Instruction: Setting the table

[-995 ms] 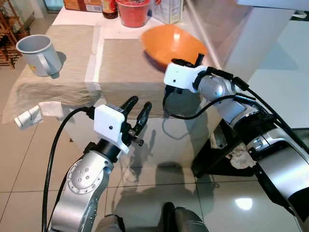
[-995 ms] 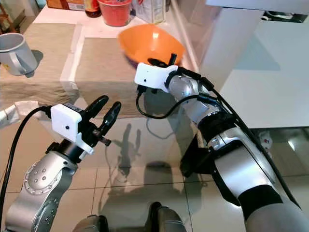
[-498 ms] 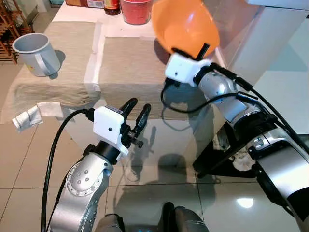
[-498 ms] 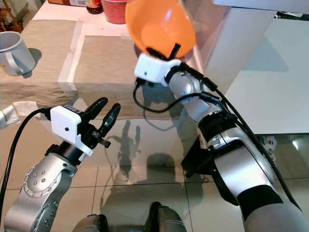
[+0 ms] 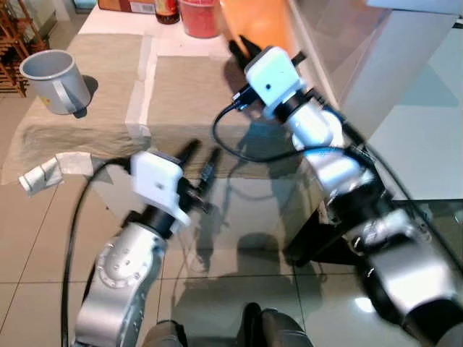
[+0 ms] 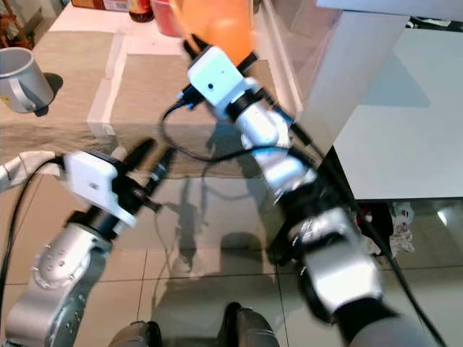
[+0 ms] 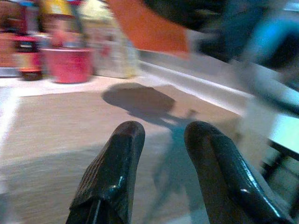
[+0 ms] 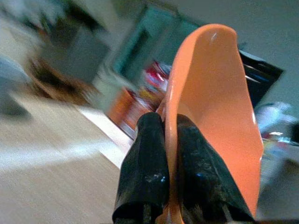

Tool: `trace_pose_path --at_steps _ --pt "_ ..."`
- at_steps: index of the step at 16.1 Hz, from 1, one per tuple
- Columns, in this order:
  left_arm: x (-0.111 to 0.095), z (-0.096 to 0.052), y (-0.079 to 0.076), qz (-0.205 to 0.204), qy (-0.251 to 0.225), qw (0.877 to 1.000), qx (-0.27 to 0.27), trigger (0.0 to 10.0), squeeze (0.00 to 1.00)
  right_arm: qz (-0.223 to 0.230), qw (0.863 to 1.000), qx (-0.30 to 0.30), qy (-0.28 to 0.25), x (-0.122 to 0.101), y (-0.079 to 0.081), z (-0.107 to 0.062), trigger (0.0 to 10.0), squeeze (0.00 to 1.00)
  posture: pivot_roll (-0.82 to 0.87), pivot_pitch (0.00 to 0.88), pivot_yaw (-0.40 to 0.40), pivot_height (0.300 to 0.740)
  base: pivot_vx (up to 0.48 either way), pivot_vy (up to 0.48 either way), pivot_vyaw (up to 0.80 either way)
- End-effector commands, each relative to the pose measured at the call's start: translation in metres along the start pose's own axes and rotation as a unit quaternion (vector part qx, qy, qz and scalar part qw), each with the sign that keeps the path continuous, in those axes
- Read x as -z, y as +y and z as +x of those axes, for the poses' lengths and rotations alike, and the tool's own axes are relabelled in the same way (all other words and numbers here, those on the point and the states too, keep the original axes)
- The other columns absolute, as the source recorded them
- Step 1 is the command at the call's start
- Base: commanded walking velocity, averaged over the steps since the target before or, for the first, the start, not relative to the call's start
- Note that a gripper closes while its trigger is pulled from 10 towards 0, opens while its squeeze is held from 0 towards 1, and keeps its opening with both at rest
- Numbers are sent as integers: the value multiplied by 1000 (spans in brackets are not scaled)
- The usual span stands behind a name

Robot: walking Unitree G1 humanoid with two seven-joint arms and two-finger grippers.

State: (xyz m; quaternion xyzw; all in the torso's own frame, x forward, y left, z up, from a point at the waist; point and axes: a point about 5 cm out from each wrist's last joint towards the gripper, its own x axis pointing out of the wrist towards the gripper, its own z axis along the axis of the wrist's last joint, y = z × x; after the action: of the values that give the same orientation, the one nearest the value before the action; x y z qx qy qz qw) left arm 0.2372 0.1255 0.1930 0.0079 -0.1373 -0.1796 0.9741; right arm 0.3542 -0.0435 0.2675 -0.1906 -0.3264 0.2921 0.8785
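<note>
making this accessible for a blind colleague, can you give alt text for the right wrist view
The right gripper pinches the rim of an orange bowl between its two black fingers, holding it tilted on edge above a beige placemat. Behind, blurred, are reddish containers on the table.

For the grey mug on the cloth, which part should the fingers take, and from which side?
Probably the handle of the grey mug: it stands upright on the beige cloth, its handle facing the table's near edge. The open left gripper, coming from that side, seems best placed.
</note>
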Motion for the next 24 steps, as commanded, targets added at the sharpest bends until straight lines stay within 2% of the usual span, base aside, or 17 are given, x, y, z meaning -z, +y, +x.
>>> trace_pose_path --at_steps 1,2,3,4,6,8,9,11,12,13,16,20,21,22,24 --pt "0 0 11 -5 -2 999 -36 10000 0 47 997 -6 -57 -23 -2 3 10000 0 -35 120 -46 740 0 0 0" --pt "0 -1 26 -13 -3 996 -85 10000 0 127 987 -28 -96 -39 8 -2 10000 0 -36 115 -44 740 0 0 0" --pt "1 -2 33 -16 -3 994 -105 10000 0 158 981 -36 -109 -44 10 -4 10000 0 -38 113 -42 740 0 0 0" --pt "2 -4 50 -21 -3 988 -150 10000 0 225 966 -37 -124 -48 7 -15 10000 0 -43 105 -39 740 0 0 0" --pt "3 -6 58 -23 -1 985 -170 10000 0 263 956 -33 -125 -46 3 -23 10000 0 -46 101 -35 740 0 0 0" --pt "3 -13 71 -34 2 981 -193 10000 0 353 924 -47 -136 -49 -3 -42 10000 0 -58 99 -25 740 0 0 0" --pt "3 -15 75 -38 1 979 -198 10000 0 376 915 -58 -131 -47 -3 -50 10000 0 -59 96 -26 740 0 0 0" --pt "6 -18 77 -37 8 979 -198 10000 0 389 915 -73 -80 -29 3 -75 10000 0 -56 98 -27 740 0 0 0" --pt "7 -19 76 -39 11 980 -197 10000 0 395 913 -81 -63 -24 7 -82 10000 0 -57 99 -27 740 0 0 0" --pt "9 -20 71 -46 13 984 -171 10000 0 418 902 -105 -34 -16 16 -98 10000 0 -59 98 -30 740 0 0 0" --pt "11 -22 62 -61 9 989 -134 10000 0 430 895 -116 -16 -13 18 -108 10000 0 -58 92 -27 740 0 0 0" --pt "29 -35 69 -67 35 987 -139 10000 0 443 884 -151 8 -10 23 -119 10000 0 -58 86 -25 740 0 0 0" --pt "30 -36 69 -68 36 987 -139 10000 0 446 881 -156 10 -9 25 -120 10000 0 -55 85 -26 740 0 0 0" --pt "30 -37 68 -73 35 987 -139 10000 0 459 873 -163 12 -9 26 -124 10000 0 -54 85 -30 740 0 0 0" --pt "32 -37 67 -78 32 987 -139 10000 0 470 868 -155 20 -4 23 -128 10000 0 -56 83 -32 740 0 0 0"
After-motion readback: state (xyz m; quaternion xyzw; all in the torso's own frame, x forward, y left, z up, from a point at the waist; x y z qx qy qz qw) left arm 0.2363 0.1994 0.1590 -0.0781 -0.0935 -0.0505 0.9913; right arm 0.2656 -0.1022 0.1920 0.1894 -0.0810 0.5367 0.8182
